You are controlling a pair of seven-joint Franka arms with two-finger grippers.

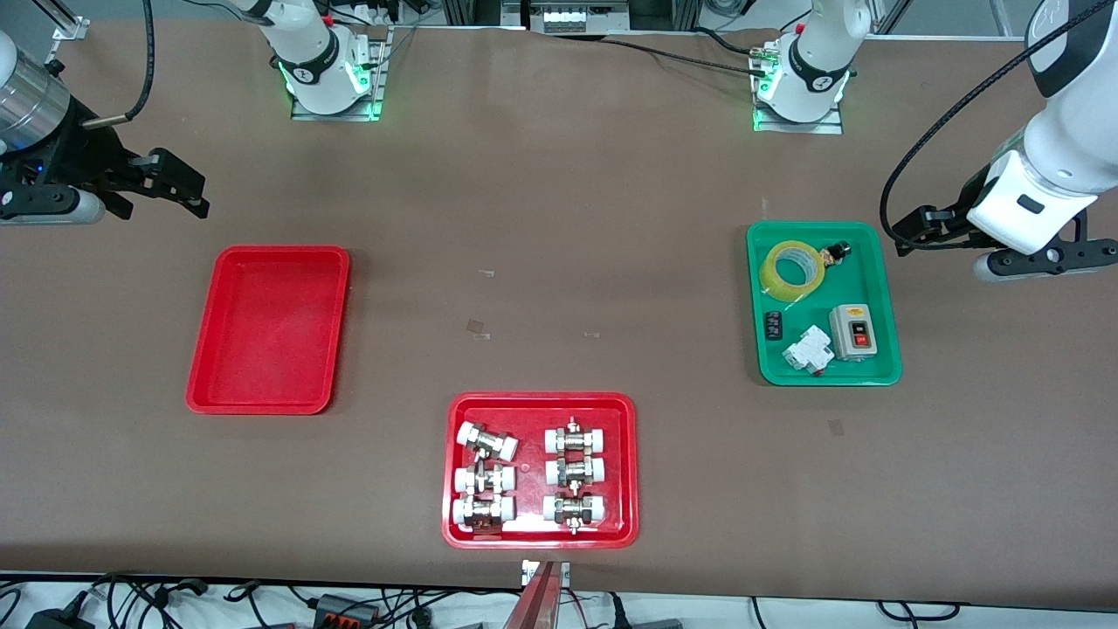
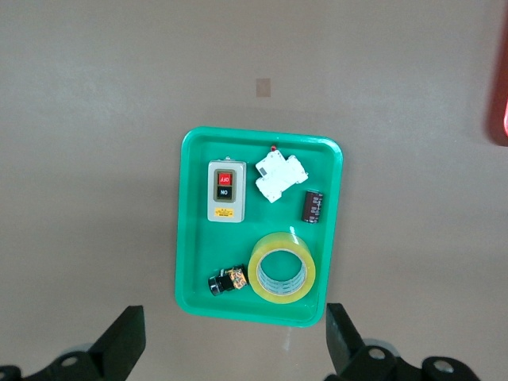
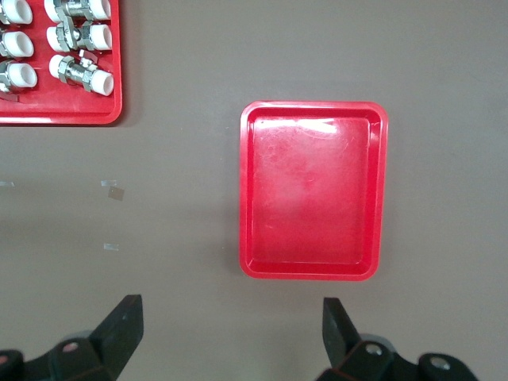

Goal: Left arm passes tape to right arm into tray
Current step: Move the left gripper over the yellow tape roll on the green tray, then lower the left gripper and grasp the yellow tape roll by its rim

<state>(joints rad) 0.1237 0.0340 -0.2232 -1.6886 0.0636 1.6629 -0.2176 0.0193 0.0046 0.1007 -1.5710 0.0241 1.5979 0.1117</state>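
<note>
Switch box [image 2: 225, 190] buttons "OFF", "ON".

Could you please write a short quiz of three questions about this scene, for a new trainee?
1. True or false: the tape lies in the green tray.
2. What does the plain red tray hold? A) fittings B) nothing C) tape
3. Fill in: both the left hand and the right hand have their fingers ____.

Key: 1 true; 2 B; 3 open.
</note>
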